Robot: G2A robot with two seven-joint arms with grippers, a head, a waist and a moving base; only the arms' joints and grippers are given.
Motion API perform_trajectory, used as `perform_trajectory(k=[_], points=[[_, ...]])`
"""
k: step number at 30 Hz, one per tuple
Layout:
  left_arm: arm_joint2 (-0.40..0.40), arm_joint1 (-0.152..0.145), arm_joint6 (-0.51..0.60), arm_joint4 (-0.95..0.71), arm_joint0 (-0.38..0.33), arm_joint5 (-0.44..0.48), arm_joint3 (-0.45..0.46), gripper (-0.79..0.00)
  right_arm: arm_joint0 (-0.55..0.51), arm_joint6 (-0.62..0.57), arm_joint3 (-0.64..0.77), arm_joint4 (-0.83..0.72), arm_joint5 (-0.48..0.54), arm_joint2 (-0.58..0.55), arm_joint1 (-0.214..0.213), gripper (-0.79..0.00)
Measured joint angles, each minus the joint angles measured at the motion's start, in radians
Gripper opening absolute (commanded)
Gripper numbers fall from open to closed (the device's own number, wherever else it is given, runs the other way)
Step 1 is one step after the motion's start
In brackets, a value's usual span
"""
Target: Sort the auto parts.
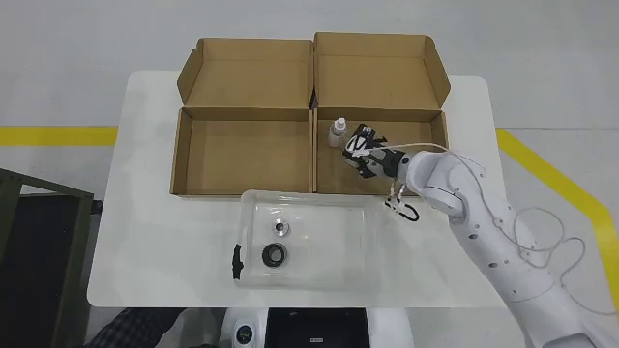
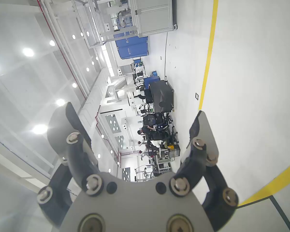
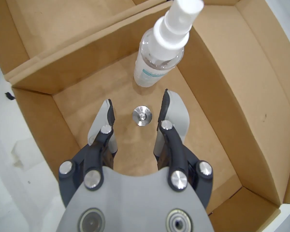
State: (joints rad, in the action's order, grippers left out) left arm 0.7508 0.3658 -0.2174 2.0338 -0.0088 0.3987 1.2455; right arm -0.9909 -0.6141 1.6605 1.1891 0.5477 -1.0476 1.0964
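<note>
Top camera looks down on the table (image 1: pixel 145 251); right wrist closely shares one box (image 3: pixel 232 73); left faces the hall (image 2: pixel 145 78).

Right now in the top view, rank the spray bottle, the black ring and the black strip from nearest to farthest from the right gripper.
1. Spray bottle, in the right cardboard box, just beside the right gripper.
2. Black ring, inside the clear tray.
3. Black strip, at the tray's left edge.

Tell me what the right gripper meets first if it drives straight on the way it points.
Probably the small round silver metal part on the brown cardboard box's floor, lying between the right gripper's open jaws.
</note>
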Motion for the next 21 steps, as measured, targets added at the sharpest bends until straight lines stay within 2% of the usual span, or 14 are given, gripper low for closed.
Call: perform_trajectory(k=[11, 16, 21], points=[[0.0, 0.0, 0.0, 0.0, 0.0, 0.0, 0.0, 0.0, -0.192, 0.033, 0.311, -0.053, 0.081, -0.132, -0.036, -0.391], [0.0, 0.0, 0.0, 0.0, 0.0, 0.0, 0.0, 0.0, -0.265, 0.06, 0.364, -0.026, 0.125, -0.11, -0.042, -0.397], [0.0, 0.0, 0.0, 0.0, 0.0, 0.0, 0.0, 0.0, -0.291, 0.093, 0.369, 0.012, 0.144, -0.055, -0.04, -0.394]])
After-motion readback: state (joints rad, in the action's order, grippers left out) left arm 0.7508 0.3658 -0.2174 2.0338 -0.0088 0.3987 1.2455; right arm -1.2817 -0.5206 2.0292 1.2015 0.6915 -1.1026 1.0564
